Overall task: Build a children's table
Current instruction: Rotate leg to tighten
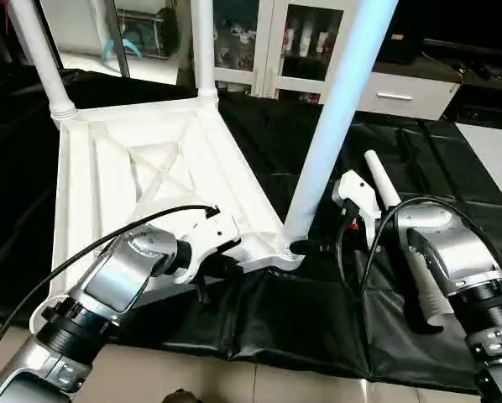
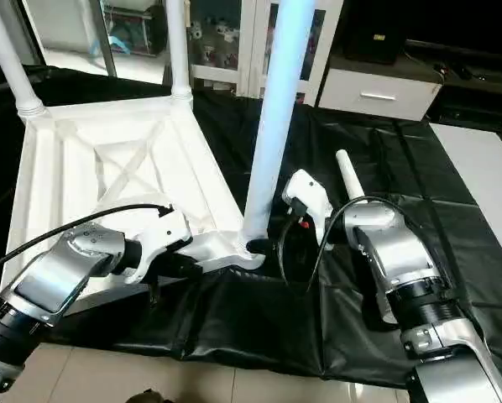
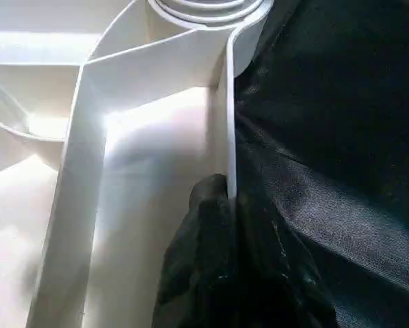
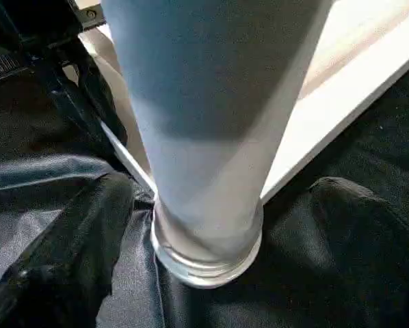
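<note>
The children's table top (image 1: pixel 150 159) lies upside down on the black cloth, ribbed underside up. Three white legs stand in its corner sockets: two at the far side (image 1: pixel 41 59) (image 1: pixel 203 46) and one at the near right corner (image 1: pixel 335 117). A fourth leg (image 1: pixel 384 186) lies loose on the cloth behind my right arm. My left gripper (image 1: pixel 213 273) is shut on the top's near rim (image 3: pixel 228 137), one black finger (image 3: pixel 204 225) on each side. My right gripper (image 4: pixel 211 225) is open, its fingers (image 4: pixel 74 239) straddling the near leg's flared base (image 4: pixel 204 253) with small gaps.
The black cloth's front edge hangs just below my forearms, with pale floor (image 1: pixel 234 378) beyond it. White glass-door cabinets (image 1: pixel 268 42) and a white drawer unit (image 1: pixel 402 92) stand behind the work table. A white surface (image 1: pixel 494 159) lies at the right.
</note>
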Robot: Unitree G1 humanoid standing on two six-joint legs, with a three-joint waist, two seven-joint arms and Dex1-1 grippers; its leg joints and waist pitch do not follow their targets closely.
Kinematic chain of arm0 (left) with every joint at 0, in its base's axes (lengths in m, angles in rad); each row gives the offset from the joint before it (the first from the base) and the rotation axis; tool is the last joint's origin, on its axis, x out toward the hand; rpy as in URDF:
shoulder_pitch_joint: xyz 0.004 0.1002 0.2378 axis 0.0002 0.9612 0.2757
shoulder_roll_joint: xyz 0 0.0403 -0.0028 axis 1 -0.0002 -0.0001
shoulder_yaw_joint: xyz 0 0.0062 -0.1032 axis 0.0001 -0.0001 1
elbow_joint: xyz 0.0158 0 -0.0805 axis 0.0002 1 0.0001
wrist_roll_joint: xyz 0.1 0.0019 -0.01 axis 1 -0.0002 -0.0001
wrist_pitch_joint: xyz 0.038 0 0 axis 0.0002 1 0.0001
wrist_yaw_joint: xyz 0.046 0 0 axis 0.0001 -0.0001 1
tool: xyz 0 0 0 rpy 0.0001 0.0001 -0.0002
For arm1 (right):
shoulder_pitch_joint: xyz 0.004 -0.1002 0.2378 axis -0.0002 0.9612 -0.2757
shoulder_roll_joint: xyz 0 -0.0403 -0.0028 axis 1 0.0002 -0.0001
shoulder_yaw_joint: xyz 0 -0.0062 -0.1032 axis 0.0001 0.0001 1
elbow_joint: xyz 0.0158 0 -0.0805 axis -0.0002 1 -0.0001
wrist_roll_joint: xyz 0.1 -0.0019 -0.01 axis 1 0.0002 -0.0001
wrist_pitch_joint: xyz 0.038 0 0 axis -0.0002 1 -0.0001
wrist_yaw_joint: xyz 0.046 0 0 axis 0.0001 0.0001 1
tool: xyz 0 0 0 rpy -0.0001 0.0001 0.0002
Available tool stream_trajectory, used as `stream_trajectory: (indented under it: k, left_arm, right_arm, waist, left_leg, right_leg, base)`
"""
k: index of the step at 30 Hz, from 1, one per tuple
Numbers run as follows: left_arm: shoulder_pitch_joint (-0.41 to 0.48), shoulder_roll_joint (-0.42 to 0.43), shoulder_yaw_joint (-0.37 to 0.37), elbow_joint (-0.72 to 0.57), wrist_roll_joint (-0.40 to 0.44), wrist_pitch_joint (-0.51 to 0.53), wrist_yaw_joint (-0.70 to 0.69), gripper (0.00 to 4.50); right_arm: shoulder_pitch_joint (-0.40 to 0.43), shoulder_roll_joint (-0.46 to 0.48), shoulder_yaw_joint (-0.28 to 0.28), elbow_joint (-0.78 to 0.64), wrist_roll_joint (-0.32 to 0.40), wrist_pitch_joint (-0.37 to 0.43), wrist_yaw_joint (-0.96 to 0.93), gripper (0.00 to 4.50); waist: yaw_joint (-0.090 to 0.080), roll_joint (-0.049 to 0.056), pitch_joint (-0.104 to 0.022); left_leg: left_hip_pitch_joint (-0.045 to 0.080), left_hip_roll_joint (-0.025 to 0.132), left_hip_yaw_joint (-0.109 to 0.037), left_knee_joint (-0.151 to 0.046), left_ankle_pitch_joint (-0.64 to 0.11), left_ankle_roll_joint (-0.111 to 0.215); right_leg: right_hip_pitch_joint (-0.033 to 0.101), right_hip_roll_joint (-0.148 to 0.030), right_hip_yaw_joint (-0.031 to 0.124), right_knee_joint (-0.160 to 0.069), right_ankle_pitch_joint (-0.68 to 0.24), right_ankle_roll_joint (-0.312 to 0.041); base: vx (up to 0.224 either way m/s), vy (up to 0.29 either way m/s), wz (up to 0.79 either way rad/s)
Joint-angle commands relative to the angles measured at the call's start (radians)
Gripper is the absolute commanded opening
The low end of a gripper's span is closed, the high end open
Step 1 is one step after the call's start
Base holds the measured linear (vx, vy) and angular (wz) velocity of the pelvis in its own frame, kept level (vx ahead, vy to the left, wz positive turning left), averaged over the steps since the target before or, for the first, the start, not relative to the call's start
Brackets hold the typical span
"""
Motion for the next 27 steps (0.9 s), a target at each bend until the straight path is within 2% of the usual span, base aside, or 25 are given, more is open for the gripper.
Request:
stream_trajectory:
  k: [1,3,6,8,12,13,15,27]
  left_arm:
    - [0.016,-0.010,-0.066,-0.016,-0.015,0.012,-0.058,0.00]
    - [0.015,-0.009,-0.068,-0.018,-0.016,0.013,-0.059,0.00]
    - [0.014,-0.007,-0.070,-0.020,-0.019,0.015,-0.060,0.00]
    - [0.014,-0.007,-0.070,-0.021,-0.019,0.017,-0.062,0.00]
    - [0.015,-0.001,-0.069,-0.025,-0.021,0.018,-0.066,0.00]
    - [0.015,-0.001,-0.069,-0.025,-0.022,0.018,-0.067,0.00]
    - [0.015,0.000,-0.070,-0.025,-0.023,0.017,-0.067,0.00]
    - [0.015,0.000,-0.066,-0.016,-0.021,0.013,-0.061,0.00]
  right_arm:
    - [-0.021,0.007,0.003,0.021,0.006,-0.015,0.014,4.08]
    - [-0.026,0.013,0.003,0.030,0.007,-0.018,0.016,3.86]
    - [-0.034,0.024,0.005,0.044,0.008,-0.023,0.027,3.75]
    - [-0.037,0.028,0.005,0.050,0.010,-0.025,0.033,3.48]
    - [-0.040,0.034,0.009,0.066,0.010,-0.028,0.054,3.30]
    - [-0.040,0.034,0.010,0.067,0.009,-0.029,0.057,3.06]
    - [-0.041,0.033,0.013,0.076,0.006,-0.032,0.069,2.96]
    - [-0.046,0.030,0.021,0.108,-0.011,-0.049,0.096,2.06]
  waist:
    - [-0.008,0.005,-0.066]
    - [-0.007,0.006,-0.066]
    - [-0.005,0.006,-0.067]
    - [-0.003,0.005,-0.067]
    - [0.001,0.004,-0.067]
    - [0.001,0.004,-0.066]
    - [0.003,0.001,-0.068]
    - [0.003,-0.001,-0.068]
  left_leg:
    - [0.011,0.046,-0.010,-0.068,-0.101,0.042]
    - [0.011,0.046,-0.010,-0.068,-0.097,0.043]
    - [0.011,0.047,-0.010,-0.067,-0.088,0.045]
    - [0.012,0.046,-0.009,-0.067,-0.087,0.045]
    - [0.011,0.046,-0.009,-0.066,-0.087,0.047]
    - [0.011,0.046,-0.009,-0.067,-0.087,0.047]
    - [0.012,0.046,-0.008,-0.065,-0.076,0.050]
    - [0.010,0.045,-0.008,-0.064,-0.070,0.052]
  right_leg:
    - [0.055,-0.065,0.059,-0.062,-0.047,-0.254]
    - [0.056,-0.065,0.059,-0.061,-0.039,-0.256]
    - [0.056,-0.063,0.059,-0.059,-0.024,-0.260]
    - [0.055,-0.064,0.059,-0.059,-0.026,-0.259]
    - [0.056,-0.064,0.059,-0.059,-0.033,-0.255]
    - [0.056,-0.064,0.059,-0.060,-0.036,-0.255]
    - [0.055,-0.064,0.059,-0.057,-0.026,-0.256]
    - [0.055,-0.064,0.058,-0.057,-0.033,-0.252]
  base:
    - [0.000,0.000,0.00]
    - [0.000,0.000,0.00]
    - [0.000,0.000,0.00]
    - [0.000,0.000,0.00]
    - [0.000,0.000,0.00]
    - [0.000,0.000,0.00]
    - [0.000,0.000,0.00]
    - [0.000,0.000,0.00]
